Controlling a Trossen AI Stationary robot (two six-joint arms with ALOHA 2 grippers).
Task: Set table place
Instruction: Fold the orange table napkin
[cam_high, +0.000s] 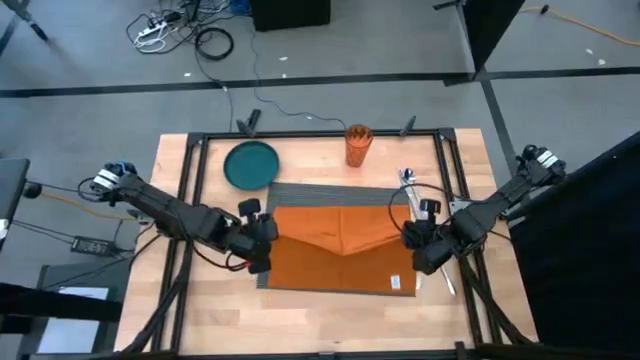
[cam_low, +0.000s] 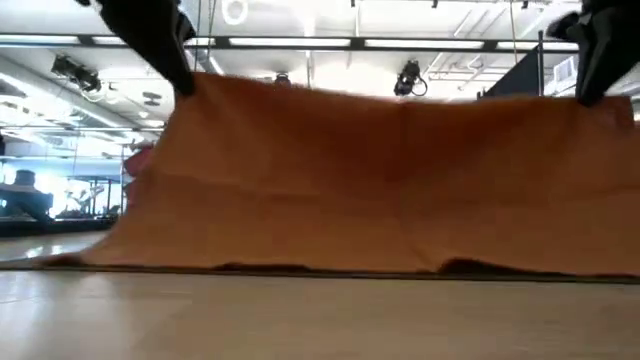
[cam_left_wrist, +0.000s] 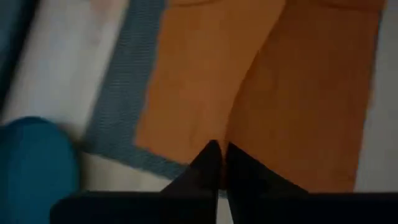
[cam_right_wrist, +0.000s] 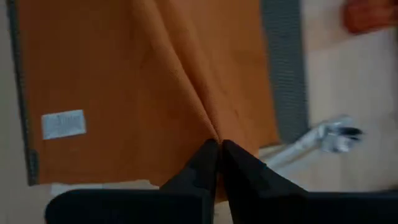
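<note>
An orange cloth napkin (cam_high: 340, 250) is stretched over the dark grey ribbed placemat (cam_high: 330, 192) in the middle of the table (cam_high: 170, 310). My left gripper (cam_high: 262, 232) is shut on the napkin's left side and my right gripper (cam_high: 415, 238) is shut on its right side. In the low view the napkin (cam_low: 380, 180) hangs like a curtain between the two grippers. A white label (cam_high: 395, 283) shows at the napkin's near right corner. My left gripper pinches the napkin's left edge (cam_left_wrist: 208, 134) between its two fingers, at a crease that runs away from the fingertips. That side is lifted, and the cloth falls from it to the placemat. My right gripper pinches the napkin's right edge (cam_right_wrist: 211, 130) between its two fingers, where a fold gathers. That side is raised too. The upper edge (cam_low: 400, 90) runs nearly straight between the grippers, and the lower part (cam_low: 330, 262) rests on the placemat.
A teal plate (cam_high: 250, 163) lies at the far left of the placemat, and an orange cup (cam_high: 358, 145) stands at the far middle. Metal cutlery (cam_high: 408, 180) lies on the bare wood just right of the placemat, close to my right gripper. Bare wood (cam_high: 330, 320) stretches along the near edge.
</note>
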